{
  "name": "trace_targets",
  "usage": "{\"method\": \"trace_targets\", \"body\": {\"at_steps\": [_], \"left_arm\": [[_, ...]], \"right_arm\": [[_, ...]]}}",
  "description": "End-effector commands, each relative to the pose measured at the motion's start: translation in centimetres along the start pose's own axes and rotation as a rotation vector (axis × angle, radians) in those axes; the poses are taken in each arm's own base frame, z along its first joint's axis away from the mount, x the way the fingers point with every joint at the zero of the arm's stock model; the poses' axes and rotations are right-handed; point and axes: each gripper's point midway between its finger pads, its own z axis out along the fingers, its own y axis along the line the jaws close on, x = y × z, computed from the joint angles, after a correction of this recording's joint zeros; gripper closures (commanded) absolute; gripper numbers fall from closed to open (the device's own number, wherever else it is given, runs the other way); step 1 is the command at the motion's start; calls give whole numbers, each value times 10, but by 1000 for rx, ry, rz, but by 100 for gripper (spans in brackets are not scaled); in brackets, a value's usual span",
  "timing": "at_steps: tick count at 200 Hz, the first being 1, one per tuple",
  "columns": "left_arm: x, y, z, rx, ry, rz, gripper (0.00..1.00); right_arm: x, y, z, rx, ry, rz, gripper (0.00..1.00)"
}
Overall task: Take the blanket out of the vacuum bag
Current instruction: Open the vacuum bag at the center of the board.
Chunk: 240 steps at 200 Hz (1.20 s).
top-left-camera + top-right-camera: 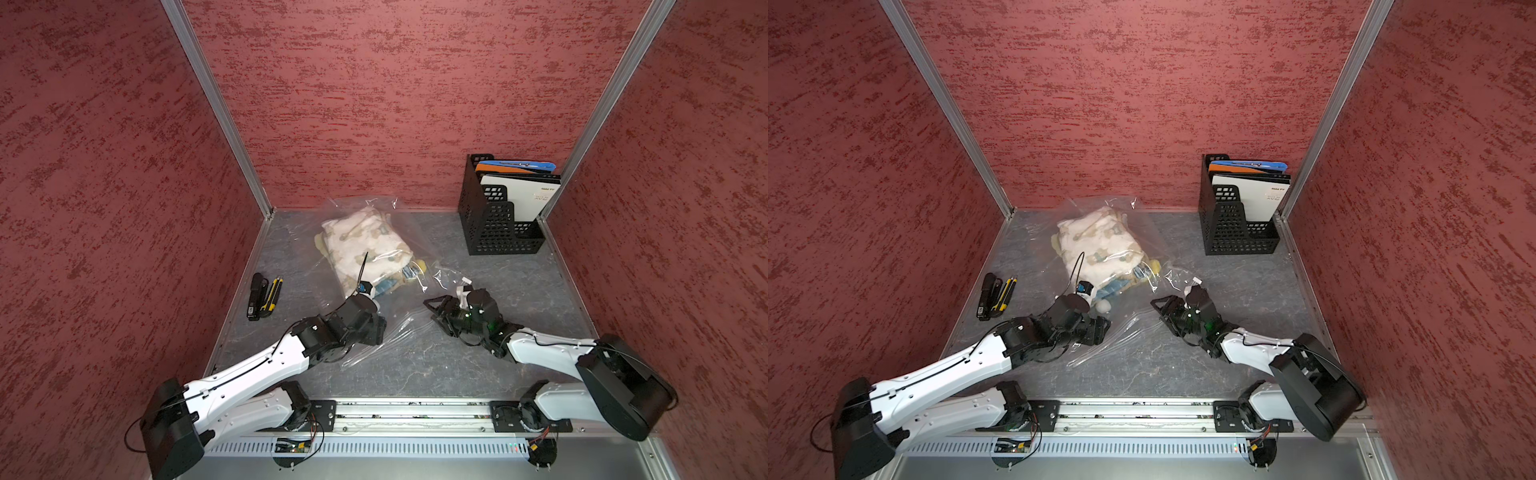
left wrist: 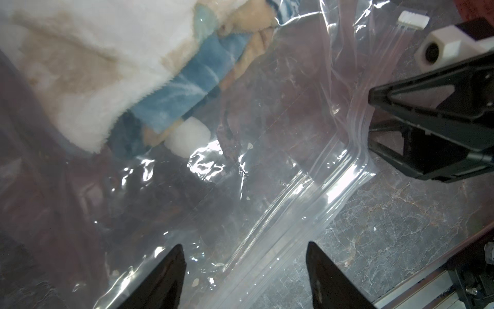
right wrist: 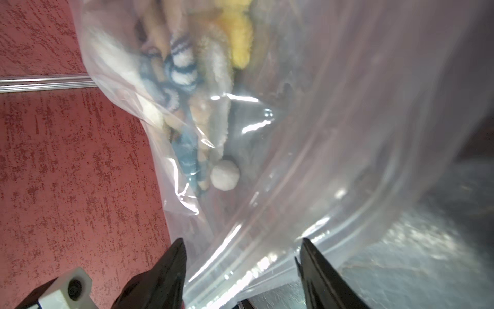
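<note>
left end effector [image 2: 244,244], right end effector [image 3: 242,240]: agape, empty. vacuum bag [image 2: 267,160] looks slick, limp; you should pinch the zip strip [image 2: 307,192].

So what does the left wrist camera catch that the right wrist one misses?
Only the left wrist: the white slider clip on the vacuum bag, and the right tool, open by the zip strip. Only the right wrist: a yellow fold of the blanket. Both: the clear bag, the blanket inside it, and a white pompom at the blanket's end.
</note>
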Motion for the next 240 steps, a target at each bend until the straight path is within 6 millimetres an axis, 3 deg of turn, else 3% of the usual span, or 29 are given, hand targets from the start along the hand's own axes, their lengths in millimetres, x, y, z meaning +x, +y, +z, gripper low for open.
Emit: {"method": "trace_targets", "body": {"at_steps": [1,75,92,110,130,160,184,209,240], "left_arm": [[4,-5,1,-11,10,37,28],[18,-25,0,30,40,96,29],[19,-24,2,8,37,95,37],[14,-31,-3,22,-3,103,56],[10,-43,-8,65,-16,125,54],[14,-56,-8,68,8,183,39],[11,-55,-7,-36,-13,220,28],[5,-39,2,-210,-69,197,27],[-11,-27,10,-399,-169,245,37]], "right_arm": [[-2,22,8,-55,1,-12,38],[-4,44,20,-89,26,-27,46],[-4,48,18,-104,18,-29,49],[-7,53,10,-104,-14,-55,58],[-13,59,0,-101,-61,-92,67],[-17,67,-5,-104,-92,-119,75],[-18,64,-2,-98,-93,-119,77],[-17,65,2,-108,-82,-114,77],[-16,72,3,-119,-69,-118,78]]}}
